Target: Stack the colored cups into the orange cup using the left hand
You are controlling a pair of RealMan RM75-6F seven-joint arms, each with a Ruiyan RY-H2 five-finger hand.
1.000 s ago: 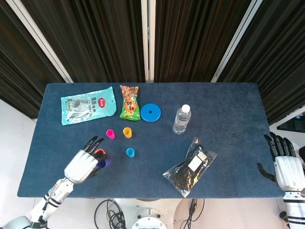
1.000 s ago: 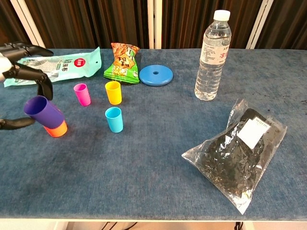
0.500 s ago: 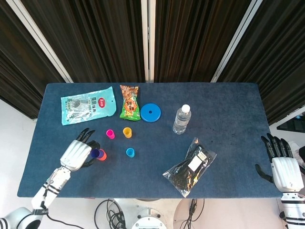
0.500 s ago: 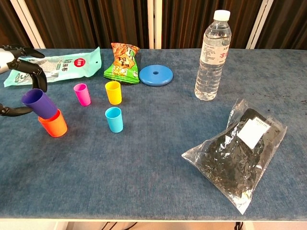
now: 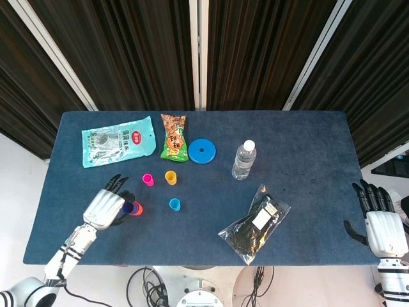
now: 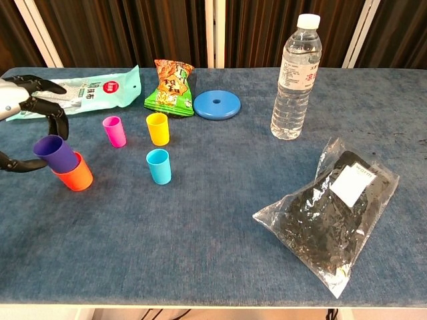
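The left robot hand point(image 5: 105, 208) has a smooth silver-grey shell over its back and slim black fingers point(image 5: 115, 181), and behind it runs a slender silver forearm ringed with dark bands near the wrist, ending in a rounded grey-white joint housing. The right robot hand point(image 5: 383, 224) is built alike, a pale silver back plate with black segmented fingers point(image 5: 374, 193) and a black thumb at the side. Its wrist is a silver cylinder with dark bands.
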